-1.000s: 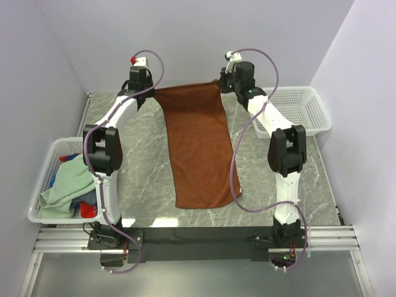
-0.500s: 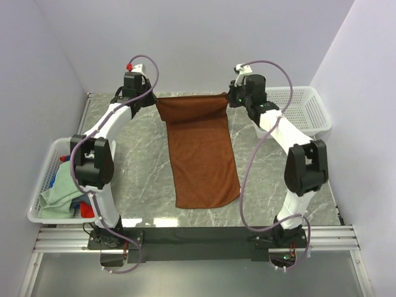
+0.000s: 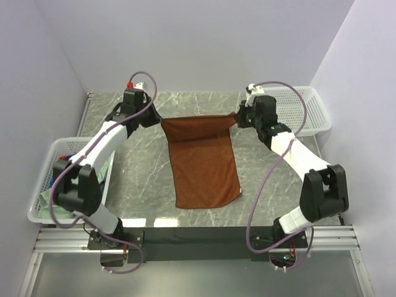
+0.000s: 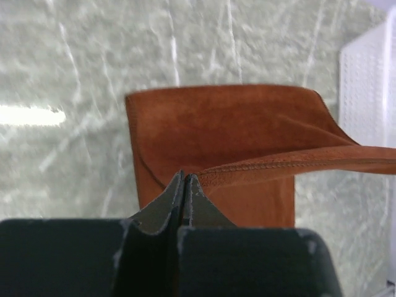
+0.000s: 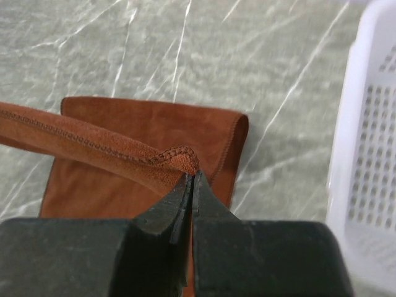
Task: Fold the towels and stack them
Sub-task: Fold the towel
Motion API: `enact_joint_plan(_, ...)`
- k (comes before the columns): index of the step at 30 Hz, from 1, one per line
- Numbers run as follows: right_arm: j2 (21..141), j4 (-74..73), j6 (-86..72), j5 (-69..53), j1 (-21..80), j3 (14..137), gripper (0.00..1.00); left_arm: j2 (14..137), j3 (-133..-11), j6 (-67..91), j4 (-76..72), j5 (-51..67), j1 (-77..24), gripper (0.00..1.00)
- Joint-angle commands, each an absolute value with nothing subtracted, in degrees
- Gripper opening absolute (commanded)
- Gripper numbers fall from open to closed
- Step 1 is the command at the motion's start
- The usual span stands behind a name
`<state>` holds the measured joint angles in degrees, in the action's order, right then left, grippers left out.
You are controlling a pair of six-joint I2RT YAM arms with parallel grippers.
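Two pairs of jaws are pinched shut on one hem: our left gripper clamps the far left corner of the rust-brown towel, and our right gripper clamps the far right corner. Between them the stitched edge stretches taut above the marble table, while the near half lies flat towards the arm bases. We judge the cloth light, soft and limp; it sags unless held by its corners. White mesh baskets stand at the left and far right.
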<state>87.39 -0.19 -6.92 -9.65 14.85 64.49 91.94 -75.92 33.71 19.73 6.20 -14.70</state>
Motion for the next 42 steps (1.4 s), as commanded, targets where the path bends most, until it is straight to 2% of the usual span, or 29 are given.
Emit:
enact_joint_plan(1,80.44,0.88,-10.63,-9.75,14.33,60.39,0.00,85.19,-71.83,36.21,21.35,5.89,-16.78,0.00)
enact_joint_plan(11,69.97,-2.54,-19.94,-15.55,14.33,47.65,0.00,73.48,-59.07,44.90,23.99,1.41,-23.55,0.00)
enact_joint_plan(16,65.84,-3.08,-21.62,-18.19,14.41,39.74,0.00,69.79,-50.11,49.04,21.80,3.60,-25.92,0.00)
enact_joint_plan(24,66.27,-0.09,-24.96,-21.35,14.24,29.72,0.00,72.59,-39.30,55.72,16.18,3.96,-32.17,0.00)
enact_joint_plan(29,73.20,3.95,-25.75,-23.55,14.24,29.53,0.00,79.18,-39.63,56.08,13.97,2.29,-32.17,0.00)
enact_joint_plan(36,82.78,6.94,-26.98,-26.10,14.15,32.16,0.00,90.08,-46.83,54.06,15.21,0.26,-31.82,0.00)
enact_joint_plan(42,91.40,8.87,-27.33,-26.19,13.10,37.42,0.00,99.13,-54.47,50.98,15.82,0.26,-26.47,0.00)
